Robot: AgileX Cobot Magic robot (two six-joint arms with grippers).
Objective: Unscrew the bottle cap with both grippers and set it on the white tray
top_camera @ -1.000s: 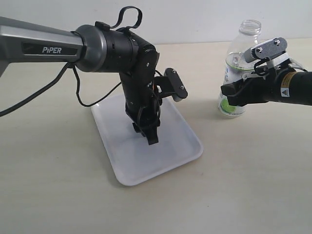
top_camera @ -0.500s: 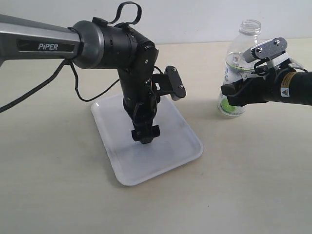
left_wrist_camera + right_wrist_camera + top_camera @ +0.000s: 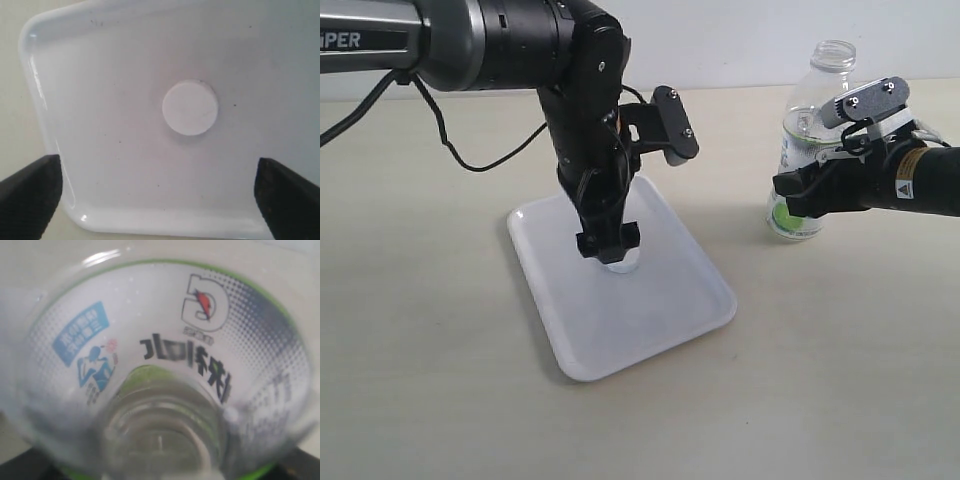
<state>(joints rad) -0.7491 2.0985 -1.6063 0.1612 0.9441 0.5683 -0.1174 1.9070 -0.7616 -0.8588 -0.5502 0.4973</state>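
1. Since a second ago the bulky glossy black left arm [image 3: 510,45] has lifted and swung toward the far side of the scene. Its left claw [image 3: 608,243] has gone from narrow to wide apart.
2. The pale beige tabletop [image 3: 440,400] carries everything.
3. The left arm reaches in from the left edge and bends steeply down, with a black cable [image 3: 480,160] looping beneath it.
4. The black right arm with a warning sticker [image 3: 920,185] comes in from the right edge at the height of the bottle's label.
5. The flat rectangular glossy white plastic tray with a low rim [image 3: 665,300] lies near the middle of the tabletop, under the left arm.
6. The small clear plastic bottle with a white-and-green label [image 3: 817,90] stands upright on the tabletop. It is to the right of the tray and apart from it, and its mouth is open.
7. The right claw [image 3: 823,135] is clamped on the bottle's labelled body. The right wrist view looks down the neck at dark Chinese lettering.
8. The left claw points down over the tray, its fingers [image 3: 27,195] spread wide and gripping nothing.
9. The small round white plastic bottle cap [image 3: 190,108] lies flat on the tray floor just below the left claw, between its fingers and clear of both. In the exterior view the fingertips partly hide it.
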